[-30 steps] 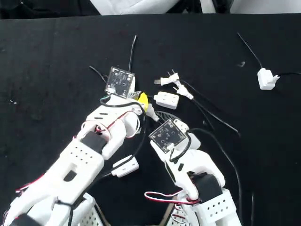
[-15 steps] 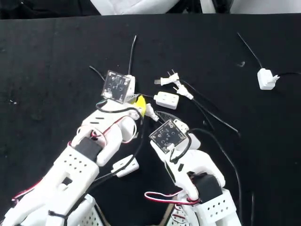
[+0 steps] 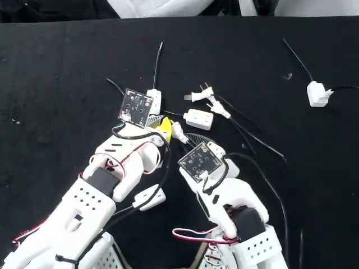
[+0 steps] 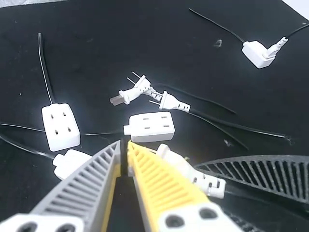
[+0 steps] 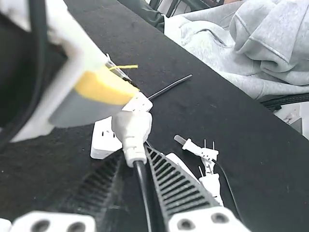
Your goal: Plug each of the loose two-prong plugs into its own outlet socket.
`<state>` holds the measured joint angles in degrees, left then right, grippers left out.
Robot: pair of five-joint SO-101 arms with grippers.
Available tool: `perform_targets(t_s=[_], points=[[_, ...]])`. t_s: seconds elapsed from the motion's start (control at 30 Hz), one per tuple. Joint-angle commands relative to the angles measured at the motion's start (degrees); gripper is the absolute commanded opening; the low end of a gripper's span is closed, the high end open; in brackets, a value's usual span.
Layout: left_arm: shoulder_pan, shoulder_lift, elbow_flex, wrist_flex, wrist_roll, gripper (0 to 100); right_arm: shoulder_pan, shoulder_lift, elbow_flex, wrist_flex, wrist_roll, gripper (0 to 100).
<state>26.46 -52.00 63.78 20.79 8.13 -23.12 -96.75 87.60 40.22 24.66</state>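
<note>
My right gripper (image 5: 135, 155) is shut on a white two-prong plug (image 5: 131, 129) with a black cord, held well above the table near a white socket block (image 5: 103, 137). In the high view that plug (image 3: 179, 133) sits between both grippers. My left gripper (image 4: 124, 144), grey and yellow, is shut with nothing between its tips, right beside the held plug (image 4: 193, 175). Ahead of it lie a socket block (image 4: 150, 126), a second socket block (image 4: 60, 125) and a small white plug (image 4: 71, 160). Three loose plugs (image 3: 202, 94) (image 3: 219, 109) lie crossed past the middle socket (image 3: 199, 118).
A white adapter (image 3: 318, 93) with a thin black cord lies far right. Another white socket piece (image 3: 150, 197) rests under the left arm. Black cords (image 3: 255, 140) trail across the black table from the loose plugs. Grey clothing (image 5: 251, 43) lies beyond the table edge.
The left arm has drawn back slightly toward the lower left, uncovering more of the white socket block at the end of the upright cord. The right arm has stayed still with its plug.
</note>
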Motion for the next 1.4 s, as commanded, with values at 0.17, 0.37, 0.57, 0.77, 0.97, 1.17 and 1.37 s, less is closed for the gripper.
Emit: perform_targets(t_s=[0.17, 0.37, 0.57, 0.77, 0.97, 1.17, 1.37], points=[[-6.02, -2.73, -2.59, 3.16, -0.09, 3, -0.18, -1.27, -1.10, 5.98, -0.09, 1.0], [-19.30, -15.47, -2.42, 17.85, -0.09, 3, -0.18, -0.92, -2.51, 16.88, 3.96, 1.0], [-29.05, -29.89, 10.42, 20.92, 0.26, 3, -0.18, -0.75, -3.12, 20.92, 8.00, 1.0], [-32.22, -46.51, 25.63, 15.65, 0.18, 3, 0.00, -0.75, -3.03, 26.73, 16.18, 1.0], [-34.68, -51.25, 29.49, 15.30, 0.44, 3, 6.07, -0.66, -9.19, 25.93, 22.77, 1.0], [-34.59, -51.25, 29.49, 15.47, 0.44, 3, 6.42, 2.33, -19.21, 28.48, 27.69, 1.0], [-34.59, -52.48, 29.76, 15.65, 0.44, 3, 9.93, 15.52, -28.70, 32.18, 34.02, 1.0]])
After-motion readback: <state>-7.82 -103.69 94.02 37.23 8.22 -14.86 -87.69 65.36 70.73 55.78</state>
